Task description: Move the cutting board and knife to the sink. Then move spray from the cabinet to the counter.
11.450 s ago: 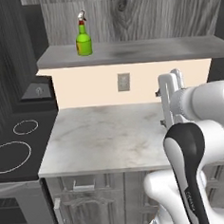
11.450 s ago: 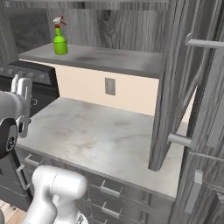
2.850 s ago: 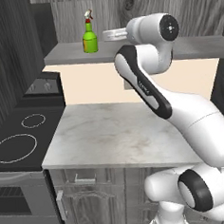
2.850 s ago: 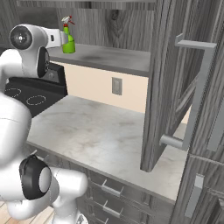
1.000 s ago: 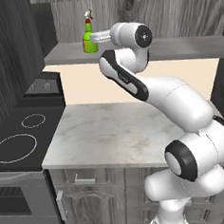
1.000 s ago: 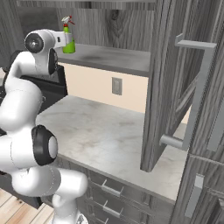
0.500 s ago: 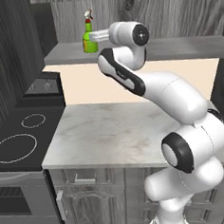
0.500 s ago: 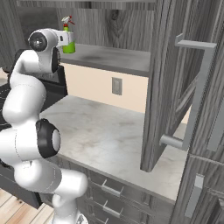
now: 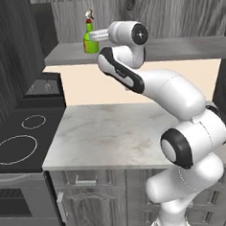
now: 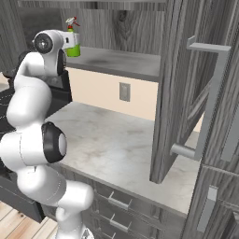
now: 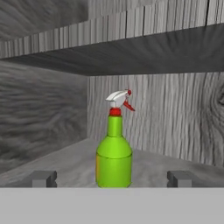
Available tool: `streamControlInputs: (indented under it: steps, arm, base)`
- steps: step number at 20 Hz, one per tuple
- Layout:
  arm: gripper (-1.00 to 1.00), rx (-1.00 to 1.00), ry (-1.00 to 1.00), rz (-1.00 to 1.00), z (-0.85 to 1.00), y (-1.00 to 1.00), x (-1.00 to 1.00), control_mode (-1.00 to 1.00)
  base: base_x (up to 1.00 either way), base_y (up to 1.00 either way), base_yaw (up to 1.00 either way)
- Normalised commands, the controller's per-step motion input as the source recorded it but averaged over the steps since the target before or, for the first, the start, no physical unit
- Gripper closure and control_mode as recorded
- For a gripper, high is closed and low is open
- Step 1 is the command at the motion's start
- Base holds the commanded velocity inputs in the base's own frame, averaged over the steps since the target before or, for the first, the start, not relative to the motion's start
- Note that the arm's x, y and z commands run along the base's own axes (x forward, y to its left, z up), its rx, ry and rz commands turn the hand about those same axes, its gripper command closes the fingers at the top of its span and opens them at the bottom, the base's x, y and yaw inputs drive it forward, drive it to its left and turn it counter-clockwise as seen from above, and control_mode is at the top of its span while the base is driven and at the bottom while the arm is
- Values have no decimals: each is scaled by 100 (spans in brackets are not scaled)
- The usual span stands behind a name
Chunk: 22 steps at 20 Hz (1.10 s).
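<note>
Grey cabinet shelf [image 9: 177,49] with the green spray [image 9: 90,39] upright on it

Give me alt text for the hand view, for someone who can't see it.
A green spray with a red-and-white trigger head stands upright on the grey shelf of a dark wood-grain cabinet, centred between the open gripper's two dark fingertips.

shelf: spray [image 11: 114,155] stands upright, alone, bare board on either side | tool [image 11: 111,178]: fingers spread wide, bottle centred between them, gaps both sides | behind: cabinet [image 11: 175,118] back wall near bottle | right: open door [image 10: 179,88] juts over table [image 9: 112,134] | table: bare
</note>
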Motion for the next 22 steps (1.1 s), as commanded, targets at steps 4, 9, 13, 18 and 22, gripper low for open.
streamControlInputs:
  steps: [4, 9, 13, 18, 22]
  arm:
    - [-100, 0, 0, 0, 0, 2, 27, -100]
    - [-100, 0, 0, 0, 1, 0, 27, -100]
    - [-100, 0, 0, 0, 15, 2, 11, -100]
    - [-100, 0, 0, 0, 20, 1, 8, -100]
    - [-100, 0, 1, 0, 8, 1, 10, -100]
  base:
    - [0, 0, 0]
    - [0, 0, 0]
    - [0, 0, 0]
    - [0, 0, 0]
    - [0, 0, 0]
